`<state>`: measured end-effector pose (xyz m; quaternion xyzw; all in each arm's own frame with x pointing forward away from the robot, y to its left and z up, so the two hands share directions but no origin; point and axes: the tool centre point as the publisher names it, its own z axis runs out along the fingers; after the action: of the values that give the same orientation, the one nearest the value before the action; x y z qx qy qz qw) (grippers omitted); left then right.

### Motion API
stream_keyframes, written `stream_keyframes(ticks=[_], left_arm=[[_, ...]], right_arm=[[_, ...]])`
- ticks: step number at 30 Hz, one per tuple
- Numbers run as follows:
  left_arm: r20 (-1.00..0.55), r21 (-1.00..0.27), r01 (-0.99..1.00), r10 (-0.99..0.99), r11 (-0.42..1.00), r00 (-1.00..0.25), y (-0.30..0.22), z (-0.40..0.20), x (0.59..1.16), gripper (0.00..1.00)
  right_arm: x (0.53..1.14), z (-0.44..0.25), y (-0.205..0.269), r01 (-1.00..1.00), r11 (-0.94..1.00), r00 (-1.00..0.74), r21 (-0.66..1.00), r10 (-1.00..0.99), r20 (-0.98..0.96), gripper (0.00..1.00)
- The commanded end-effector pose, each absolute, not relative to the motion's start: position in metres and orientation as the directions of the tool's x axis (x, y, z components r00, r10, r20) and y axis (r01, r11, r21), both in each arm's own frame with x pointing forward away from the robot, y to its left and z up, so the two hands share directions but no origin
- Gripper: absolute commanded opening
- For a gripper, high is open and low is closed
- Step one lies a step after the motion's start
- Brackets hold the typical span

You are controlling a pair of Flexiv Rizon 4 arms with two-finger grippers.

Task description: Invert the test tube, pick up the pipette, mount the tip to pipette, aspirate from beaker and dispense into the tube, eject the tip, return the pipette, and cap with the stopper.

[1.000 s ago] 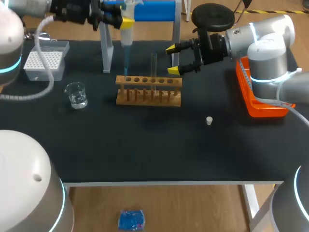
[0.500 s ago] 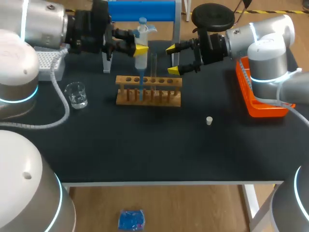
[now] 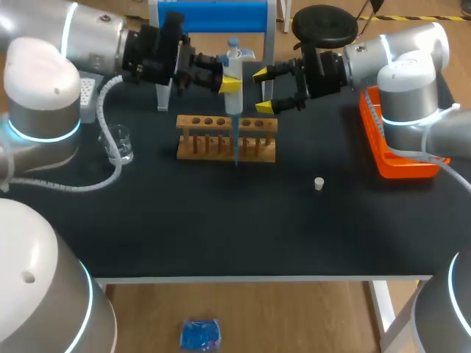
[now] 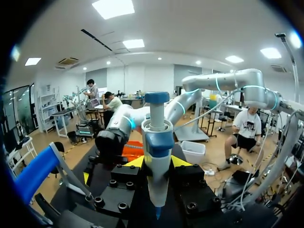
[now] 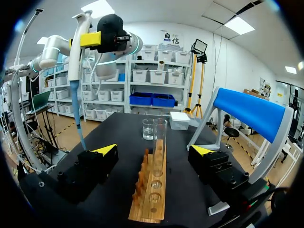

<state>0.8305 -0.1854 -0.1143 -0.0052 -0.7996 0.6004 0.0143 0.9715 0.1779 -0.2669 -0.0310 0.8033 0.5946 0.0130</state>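
Note:
My left gripper is shut on the white and blue pipette, which it holds upright above the wooden rack. The pipette's blue tip points down. In the left wrist view the pipette stands between the fingers of that gripper. My right gripper is open at the rack's right end. In the right wrist view the clear test tube stands upright in the rack, ahead of and between the open fingers, untouched. The beaker sits left of the rack, the white stopper to its right.
A white tip box lies at the back left, partly behind my left arm. The pipette stand with its blue top rises behind the rack. An orange tray sits at the right edge.
My left arm has carried the pipette to the right, from over the rack's left end to over its middle. The right arm has kept still.

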Motion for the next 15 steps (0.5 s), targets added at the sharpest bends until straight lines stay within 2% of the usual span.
stream_keyframes(ticks=[1,15], left_arm=[[0.019,-0.966,-0.024,-0.023,0.258,-1.0,-0.188,-0.126,0.824,0.0],[0.043,-0.974,-0.077,-0.159,0.213,-0.986,-0.19,-0.146,0.815,0.0]], right_arm=[[0.972,-0.268,0.178,-0.066,0.29,-0.998,0.955,-0.035,-0.058,1.0],[0.972,-0.268,0.178,-0.066,0.29,-0.998,0.955,-0.035,-0.058,1.0]])
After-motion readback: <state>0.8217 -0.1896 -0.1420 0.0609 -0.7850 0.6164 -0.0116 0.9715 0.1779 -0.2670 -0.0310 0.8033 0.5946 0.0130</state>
